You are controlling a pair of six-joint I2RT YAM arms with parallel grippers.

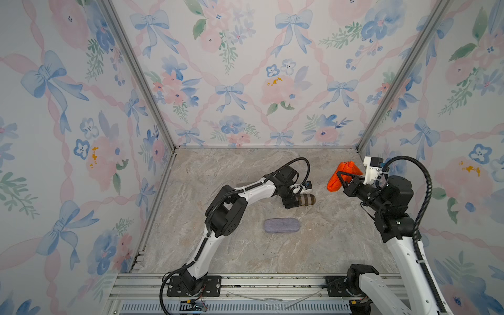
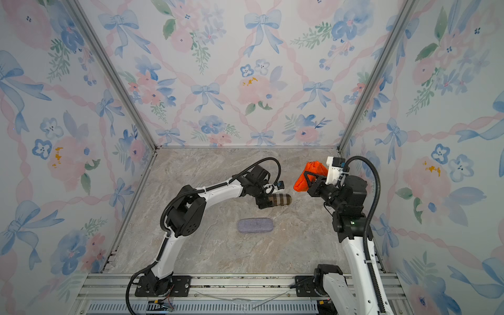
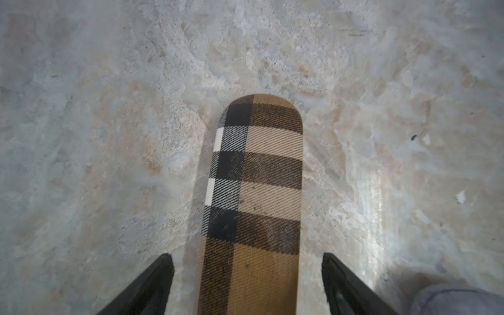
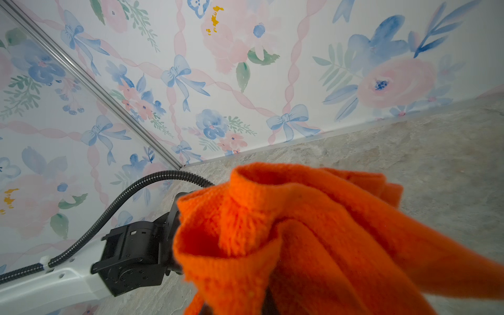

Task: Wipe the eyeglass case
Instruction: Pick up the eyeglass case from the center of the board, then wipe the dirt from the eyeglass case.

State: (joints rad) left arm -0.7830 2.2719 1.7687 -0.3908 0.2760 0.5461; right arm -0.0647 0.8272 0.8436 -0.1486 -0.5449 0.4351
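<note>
Two eyeglass cases lie on the marble table [image 1: 245, 253]. A brown plaid case [image 1: 306, 200] [image 2: 283, 199] [image 3: 256, 177] lies mid-table, and its near end sits between the fingers of my left gripper [image 1: 293, 202] [image 3: 246, 256]. That gripper is open, with a gap showing on each side of the case. A grey-lilac fabric case [image 1: 282, 225] [image 2: 255, 225] lies nearer the front, free of both arms. To the right, my right gripper [image 1: 342, 176] is raised above the table, shut on a bunched orange cloth [image 1: 334, 185] [image 2: 301, 183] [image 4: 300, 231] that hides its jaws in the right wrist view.
Floral walls close the table in on three sides, with metal posts [image 1: 141, 76] at the back corners. A rail [image 1: 259, 283] with both arm bases runs along the front edge. The grey-lilac case's corner [image 3: 458, 302] shows at the edge of the left wrist view.
</note>
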